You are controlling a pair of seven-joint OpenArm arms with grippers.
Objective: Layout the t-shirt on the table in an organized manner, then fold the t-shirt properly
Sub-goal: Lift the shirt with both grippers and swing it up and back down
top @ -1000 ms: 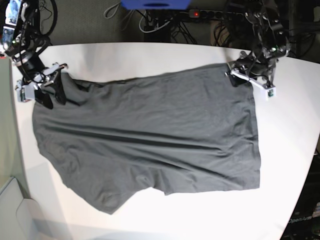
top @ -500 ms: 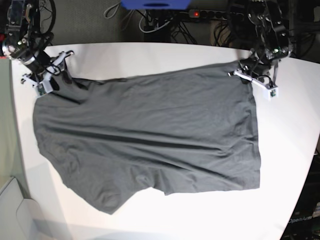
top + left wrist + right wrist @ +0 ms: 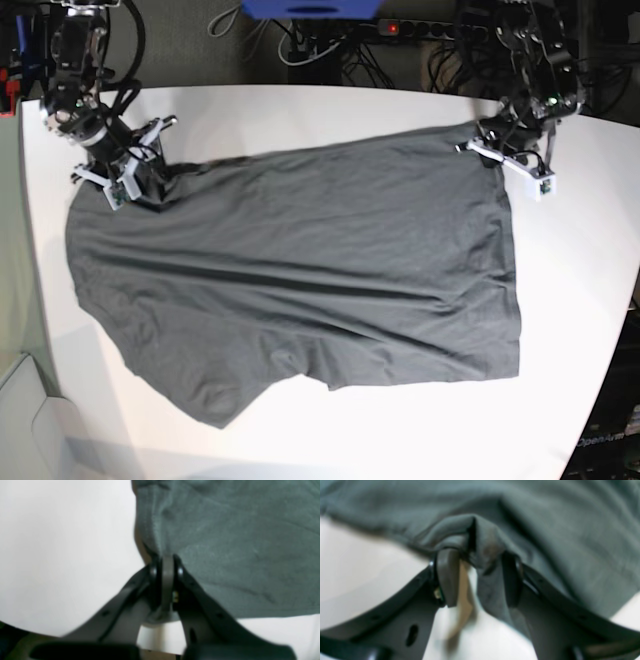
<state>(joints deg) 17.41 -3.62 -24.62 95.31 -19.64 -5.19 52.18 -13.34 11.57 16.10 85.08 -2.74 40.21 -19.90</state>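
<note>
On white tabletop (image 3: 300, 110): t-shirt (image 3: 300, 280) spread, wrinkled, unfolded | left hand (image 3: 165, 562) clamped on hem corner | right hand (image 3: 475, 562) part-open around bunched cloth | smoothing, folding pending

white table (image 3: 300, 110) under spread grey t-shirt (image 3: 300, 270)

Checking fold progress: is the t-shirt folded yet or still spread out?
Spread out: the t-shirt lies open in one layer across the table, no fold made.
</note>
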